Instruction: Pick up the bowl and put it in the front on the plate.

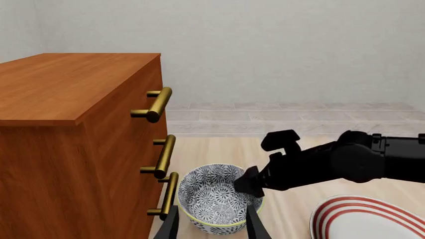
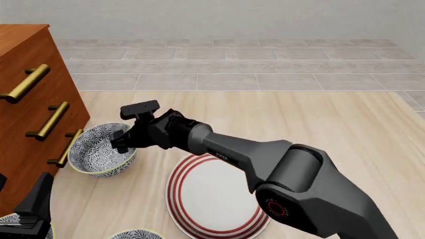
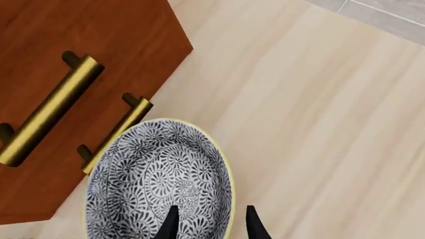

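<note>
Wooden desk (image 2: 319, 114), right arm stretched leftward to the bowl (image 2: 99, 152).
Largest, the brown dresser (image 2: 27, 99) stands just beside the bowl; the plate (image 2: 212, 199) lies near; the right tool (image 3: 209, 224), fingers apart, straddles the bowl's rim; the left tool's (image 1: 211, 226) fingers are open too.

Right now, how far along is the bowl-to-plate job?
Done: the right gripper has reached the bowl, its fingers open astride the rim. In hand: the grasp, not closed yet. Left: lift the bowl, which sits on the table by the drawers, and set it on the bare plate.
</note>
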Robot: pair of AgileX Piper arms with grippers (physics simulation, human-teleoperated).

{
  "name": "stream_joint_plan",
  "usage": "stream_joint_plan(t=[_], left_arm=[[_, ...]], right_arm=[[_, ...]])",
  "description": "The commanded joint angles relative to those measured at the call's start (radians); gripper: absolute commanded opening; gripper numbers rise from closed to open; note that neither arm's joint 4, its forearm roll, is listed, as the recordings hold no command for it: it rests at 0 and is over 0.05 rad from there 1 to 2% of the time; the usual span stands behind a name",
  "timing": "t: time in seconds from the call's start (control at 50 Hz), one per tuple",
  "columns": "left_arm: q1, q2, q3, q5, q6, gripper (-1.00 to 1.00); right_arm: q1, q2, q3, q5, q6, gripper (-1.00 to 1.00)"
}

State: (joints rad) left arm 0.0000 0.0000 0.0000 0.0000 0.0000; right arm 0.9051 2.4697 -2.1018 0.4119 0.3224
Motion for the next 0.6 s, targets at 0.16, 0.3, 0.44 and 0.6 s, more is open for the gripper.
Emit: stream_joint_plan(t=[0.16,0.3,0.44,0.6], left_arm=[[0.0,0.0,0.0,0.0,0.0,1.0],[0.0,0.0,0.0,0.0,0.0,1.0],[0.0,0.0,0.0,0.0,0.0,1.0],[0.0,0.0,0.0,0.0,0.0,1.0]], right_arm=[[-0.002,0.033,-0.011,-0.001,0.002,1.0],[0.001,0.033,0.001,-0.011,0.008,1.0],[0.009,0.029,0.016,-0.019,0.015,1.0],[0.011,0.022,0.02,-0.021,0.017,-1.0]])
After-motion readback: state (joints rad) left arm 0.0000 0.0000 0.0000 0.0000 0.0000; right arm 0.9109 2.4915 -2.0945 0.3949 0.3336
